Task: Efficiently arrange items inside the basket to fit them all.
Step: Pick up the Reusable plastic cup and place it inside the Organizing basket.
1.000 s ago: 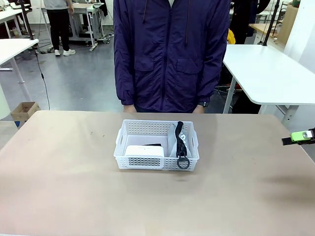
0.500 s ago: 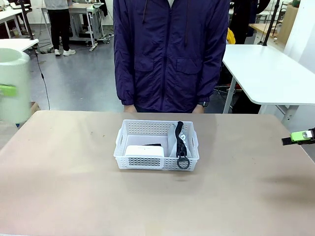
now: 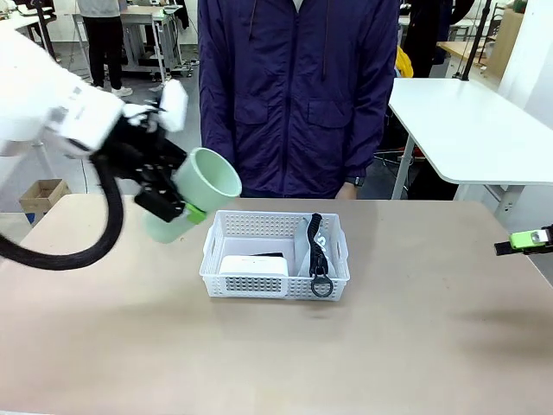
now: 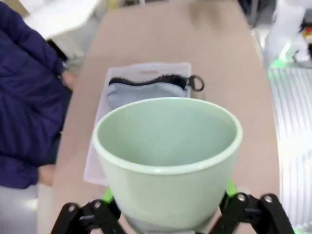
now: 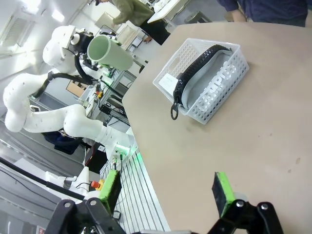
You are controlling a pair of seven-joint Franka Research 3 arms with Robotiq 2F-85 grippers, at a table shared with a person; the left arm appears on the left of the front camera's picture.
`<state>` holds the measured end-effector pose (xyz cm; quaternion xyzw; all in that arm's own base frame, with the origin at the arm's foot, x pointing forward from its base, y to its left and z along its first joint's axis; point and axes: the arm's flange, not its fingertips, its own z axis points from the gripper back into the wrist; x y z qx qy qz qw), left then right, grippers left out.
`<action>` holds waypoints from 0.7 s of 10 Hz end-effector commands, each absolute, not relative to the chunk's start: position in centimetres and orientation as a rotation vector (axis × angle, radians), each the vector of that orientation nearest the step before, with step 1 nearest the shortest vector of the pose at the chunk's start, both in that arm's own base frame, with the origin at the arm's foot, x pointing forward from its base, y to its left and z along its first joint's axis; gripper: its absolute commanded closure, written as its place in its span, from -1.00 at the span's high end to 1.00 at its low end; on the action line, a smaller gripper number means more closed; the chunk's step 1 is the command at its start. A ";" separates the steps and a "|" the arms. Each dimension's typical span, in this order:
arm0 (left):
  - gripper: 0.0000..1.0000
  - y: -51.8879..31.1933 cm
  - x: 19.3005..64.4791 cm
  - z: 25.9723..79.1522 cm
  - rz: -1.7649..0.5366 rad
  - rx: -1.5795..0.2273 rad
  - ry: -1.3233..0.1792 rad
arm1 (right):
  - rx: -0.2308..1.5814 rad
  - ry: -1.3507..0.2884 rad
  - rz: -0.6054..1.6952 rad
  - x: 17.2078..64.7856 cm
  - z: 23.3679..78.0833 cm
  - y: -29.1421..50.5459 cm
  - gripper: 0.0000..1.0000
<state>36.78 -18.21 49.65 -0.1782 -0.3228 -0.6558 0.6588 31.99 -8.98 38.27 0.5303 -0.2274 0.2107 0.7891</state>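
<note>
My left gripper is shut on the pale green cup, holding it tilted in the air just left of the white lattice basket. In the left wrist view the cup sits between my fingers, above the basket and the grey pouch. A white box lies in the basket's left half. The pouch's black strap hangs over the front wall on the right. A black sliver behind the box may be the stapler. My right gripper is open and holds nothing, far right of the basket.
A person in a dark blue jacket stands at the far edge, hands low behind the table. The brown tabletop has wide bare room in front and to the right. White tables stand behind.
My left arm has swung in from the left with the cup, from off the table's edge to beside the basket. The right gripper and the basket's contents have not moved.
</note>
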 end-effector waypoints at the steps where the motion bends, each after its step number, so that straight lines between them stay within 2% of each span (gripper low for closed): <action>1: 0.76 -20.8 40.4 49.3 -1.509 -0.279 -0.611 | 1.156 -0.506 0.445 31.9 38.5 -8.8 1.00; 2: 0.76 -22.7 41.8 48.7 -1.536 -0.307 -0.567 | 1.156 -0.506 0.445 31.9 38.5 -8.8 1.00; 3: 0.76 -23.9 43.1 48.7 -1.469 -0.351 -0.564 | 1.156 -0.506 0.445 31.9 38.5 -8.8 1.00; 4: 0.76 -22.0 39.7 48.2 -1.535 -0.301 -0.629 | 1.156 -0.506 0.445 31.9 38.5 -8.8 1.00; 7: 0.76 -22.0 39.7 48.2 -1.535 -0.301 -0.629 | 1.156 -0.506 0.445 31.9 38.5 -8.8 1.00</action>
